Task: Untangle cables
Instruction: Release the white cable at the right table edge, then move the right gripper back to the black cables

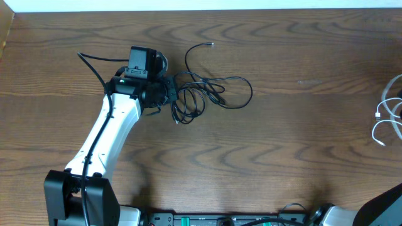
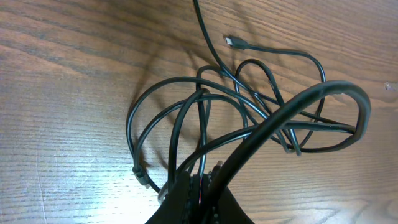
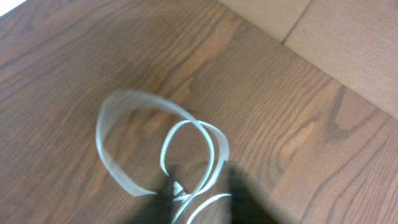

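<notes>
A tangle of thin black cables (image 1: 207,88) lies on the wooden table, left of centre. One free plug end (image 1: 210,44) points to the right. My left gripper (image 1: 171,95) is at the tangle's left edge. In the left wrist view the left gripper (image 2: 202,180) is shut on black strands (image 2: 186,106), and one strand arcs up close to the lens. A plug (image 2: 233,41) lies beyond. A white cable (image 1: 384,119) lies at the right edge. In the blurred right wrist view its loops (image 3: 186,134) run between the parted fingers of my right gripper (image 3: 208,193).
The left arm (image 1: 107,138) reaches from the near left across the table, with its own thick black wire (image 1: 94,63) trailing behind. Part of the right arm (image 1: 383,210) shows at the near right corner. The table's edge and a paler floor (image 3: 336,37) show beyond the white cable.
</notes>
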`<state>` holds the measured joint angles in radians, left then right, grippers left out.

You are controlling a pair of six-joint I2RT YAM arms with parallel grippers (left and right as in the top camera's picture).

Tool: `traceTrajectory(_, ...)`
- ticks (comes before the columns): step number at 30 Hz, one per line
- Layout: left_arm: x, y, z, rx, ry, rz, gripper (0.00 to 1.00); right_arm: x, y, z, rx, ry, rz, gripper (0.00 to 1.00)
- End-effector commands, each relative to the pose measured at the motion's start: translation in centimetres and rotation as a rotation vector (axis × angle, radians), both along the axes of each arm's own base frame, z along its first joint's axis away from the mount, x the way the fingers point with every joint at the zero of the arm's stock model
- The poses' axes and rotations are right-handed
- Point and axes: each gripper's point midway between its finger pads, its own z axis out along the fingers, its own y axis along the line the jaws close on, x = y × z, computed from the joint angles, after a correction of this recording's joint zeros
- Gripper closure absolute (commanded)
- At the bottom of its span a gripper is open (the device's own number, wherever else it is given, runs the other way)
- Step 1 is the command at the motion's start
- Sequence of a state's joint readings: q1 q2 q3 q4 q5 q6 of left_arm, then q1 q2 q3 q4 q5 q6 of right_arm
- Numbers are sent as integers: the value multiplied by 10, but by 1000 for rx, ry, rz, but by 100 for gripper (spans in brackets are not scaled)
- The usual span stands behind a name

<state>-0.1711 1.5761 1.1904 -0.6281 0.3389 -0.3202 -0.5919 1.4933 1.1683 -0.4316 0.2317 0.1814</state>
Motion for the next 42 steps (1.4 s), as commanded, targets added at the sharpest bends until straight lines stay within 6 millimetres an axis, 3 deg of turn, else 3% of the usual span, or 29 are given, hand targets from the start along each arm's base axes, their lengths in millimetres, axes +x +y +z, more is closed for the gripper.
traceTrajectory(1, 1, -1, 3, -4, -11, -14, 93, 8, 3, 2, 22, -22, 47, 62)
traceTrajectory(5, 3, -1, 4, -6, -21, -14, 92, 37, 39, 2, 156, -124, 249, 54)
traceTrajectory(9, 6, -2, 5, -5, -35, -21, 93, 61, 96, 6, 289, -193, 505, 48)
traceTrajectory(12, 8, -7, 8, -8, -60, -55, 92, 66, 138, 1, 363, -177, 637, 44)
traceTrajectory(17, -4, -54, 20, -92, -134, -303, 93, 67, 203, -12, 386, -68, 832, 33)
traceTrajectory(22, -26, -93, 23, -53, -209, -569, 93, 66, 266, -23, 377, 15, 1029, 20)
traceTrajectory(27, -22, -102, 43, -64, -256, -577, 92, 65, 318, -36, 410, 62, 1162, 10)
traceTrajectory(33, -25, -124, 107, -230, -380, -609, 92, 58, 390, -53, 516, 88, 1359, 4)
traceTrajectory(38, -26, -126, 114, -267, -369, -577, 92, 54, 433, -63, 550, 95, 1474, 2)
traceTrajectory(42, -37, -136, 123, -359, -358, -628, 92, 55, 458, -57, 519, 52, 1549, 1)
